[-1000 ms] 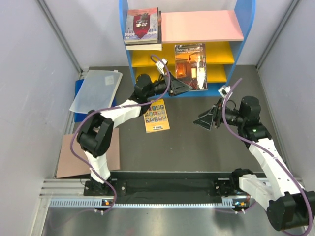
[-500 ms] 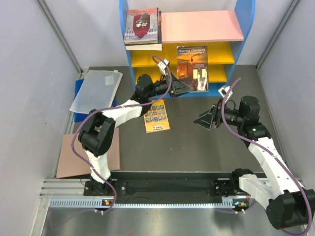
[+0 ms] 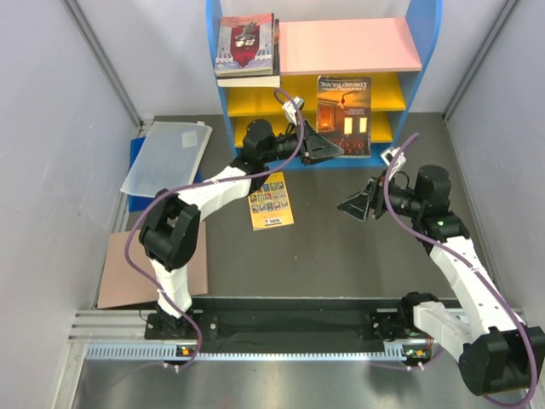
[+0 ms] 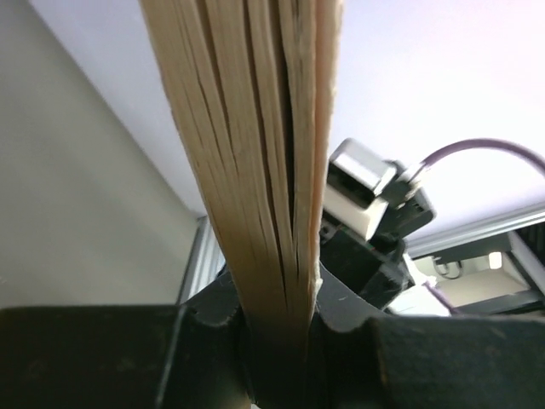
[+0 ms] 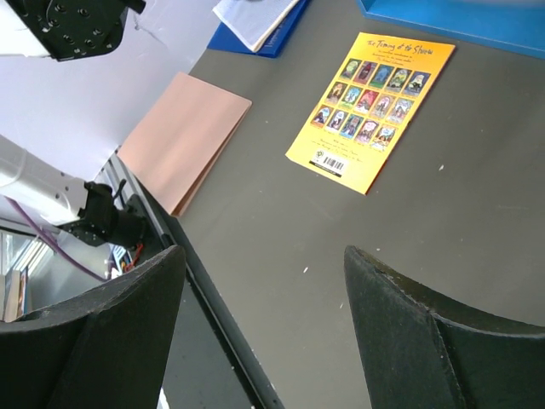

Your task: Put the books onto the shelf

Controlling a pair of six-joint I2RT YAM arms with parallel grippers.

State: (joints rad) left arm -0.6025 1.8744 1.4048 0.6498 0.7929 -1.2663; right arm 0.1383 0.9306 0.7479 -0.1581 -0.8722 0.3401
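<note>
My left gripper [image 3: 332, 149] is shut on a dark orange-glow book [image 3: 344, 115], held upright in front of the shelf's [image 3: 426, 51] yellow boards. In the left wrist view its tan page edges [image 4: 264, 170] rise straight out of my shut left gripper [image 4: 277, 332]. Two or more books [image 3: 247, 47] lie stacked on the left of the pink top board. A yellow book with a picture grid [image 3: 271, 200] [image 5: 370, 106] lies flat on the table. To its right my right gripper [image 3: 345, 207] [image 5: 264, 256] hovers over the table, open and holding nothing.
A translucent folder [image 3: 166, 158] on a blue board lies at the left by the wall. A brown cardboard sheet [image 3: 119, 273] [image 5: 183, 136] lies near the left arm's base. Grey walls close both sides; a metal rail [image 3: 255, 349] runs along the near edge.
The left gripper has carried the dark book slightly to the right, along the shelf front. The right arm has barely moved.
</note>
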